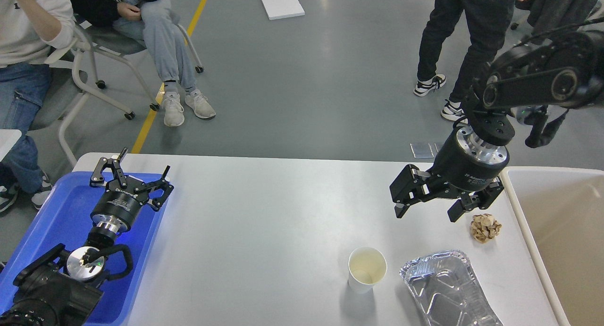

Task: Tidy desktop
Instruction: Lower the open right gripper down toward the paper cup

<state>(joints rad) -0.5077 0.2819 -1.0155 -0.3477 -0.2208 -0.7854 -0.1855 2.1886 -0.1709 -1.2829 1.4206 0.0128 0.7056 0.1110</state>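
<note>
The desktop [264,222] is a wide white-grey tabletop. On it stand a white paper cup [367,269], upright and empty, a crumpled foil tray [446,288] at the front right, and a crumpled brown paper ball [485,228]. My right gripper [428,212] is open and empty, hanging well above the table to the left of the paper ball. My left gripper [131,169] is open and empty above the far end of the blue tray [52,231].
A beige rimmed bin [557,231] stands against the table's right edge. The blue tray lies at the table's left edge. People sit and stand on the floor beyond the table's far edge, and a white board [281,2] lies on the floor.
</note>
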